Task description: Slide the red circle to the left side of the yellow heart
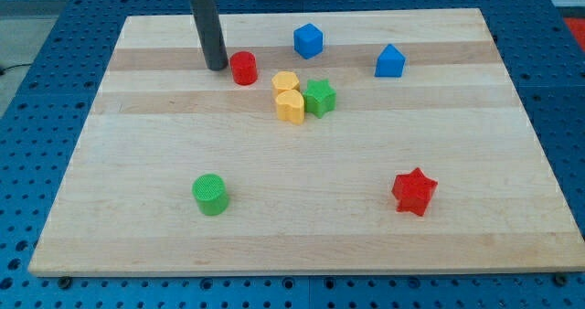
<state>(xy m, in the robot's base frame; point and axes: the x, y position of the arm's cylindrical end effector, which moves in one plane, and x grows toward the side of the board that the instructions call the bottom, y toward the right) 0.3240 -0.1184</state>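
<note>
The red circle [243,68] stands near the view's top, left of centre. My tip [217,67] rests on the board just to its left, a small gap apart. Two yellow blocks lie right of the red circle: an upper yellow block [286,81] and a lower yellow block [291,106], touching each other. I cannot tell for sure which is the heart. A green star [320,97] touches their right side.
A blue cube [309,40] sits at the view's top centre. A blue triangular block [389,61] is to the top right. A green circle [211,195] is at lower left. A red star [413,191] is at lower right. The wooden board [137,163] lies on a blue perforated table.
</note>
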